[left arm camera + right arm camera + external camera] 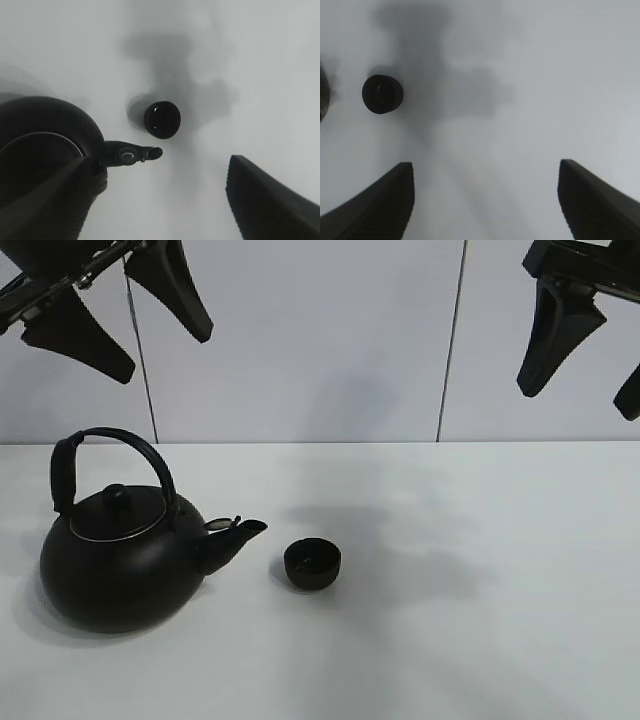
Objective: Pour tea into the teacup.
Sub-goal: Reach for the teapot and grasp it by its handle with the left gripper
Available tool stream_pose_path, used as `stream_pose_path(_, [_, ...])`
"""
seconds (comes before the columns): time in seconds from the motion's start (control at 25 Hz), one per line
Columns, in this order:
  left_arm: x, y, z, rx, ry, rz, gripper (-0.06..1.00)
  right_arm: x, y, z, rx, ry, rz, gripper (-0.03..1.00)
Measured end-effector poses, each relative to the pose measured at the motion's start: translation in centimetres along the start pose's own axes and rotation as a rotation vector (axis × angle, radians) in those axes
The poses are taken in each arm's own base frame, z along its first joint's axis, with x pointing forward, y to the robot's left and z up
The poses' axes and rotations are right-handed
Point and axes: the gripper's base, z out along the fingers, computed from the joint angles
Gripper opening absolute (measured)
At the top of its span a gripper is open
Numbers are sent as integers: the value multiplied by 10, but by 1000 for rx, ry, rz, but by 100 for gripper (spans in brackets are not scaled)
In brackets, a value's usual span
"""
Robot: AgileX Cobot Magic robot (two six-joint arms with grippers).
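Teacup [312, 565] sits upright on the white table [500, 640], just beside the kettle [120, 560], off its spout tip, not touching. Left gripper [162, 352] hangs high above the kettle, jaws spread, empty. Right gripper [578, 400] is high up, well apart from the kettle, jaws spread, empty.

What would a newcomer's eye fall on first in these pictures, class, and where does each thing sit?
The big black kettle stands out first, on the left of the white table. Its spout points toward the small black teacup, which sits a little apart from it near the middle. High above, the left pincer and the right pincer hang open in the top corners, holding nothing.
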Motion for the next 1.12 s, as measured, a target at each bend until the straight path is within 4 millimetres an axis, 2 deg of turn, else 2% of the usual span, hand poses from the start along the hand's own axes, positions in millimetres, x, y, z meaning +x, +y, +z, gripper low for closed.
stream_pose_path(0.28, [-10,0,-2,-7,-120,44,54,-1,0,0,3,-7,-2,55])
stream_pose_path(0.44, [-4,1,-17,-31,-265,143,54,-1,0,0,4,-13,-3,55])
stream_pose_path(0.64, [22,2,-54,-109,-498,345,54,-3,0,0,5,-33,-3,55])
stream_pose_path(0.76, [43,8,-67,-176,-600,447,54,-3,0,0,5,-34,-3,55])
stream_pose_path(0.88, [65,16,-69,-243,-661,521,54,-3,0,0,5,-35,-3,55])
stream_pose_path(1.12, [107,30,-48,-286,-656,568,51,-5,-1,0,7,-52,-4,55])
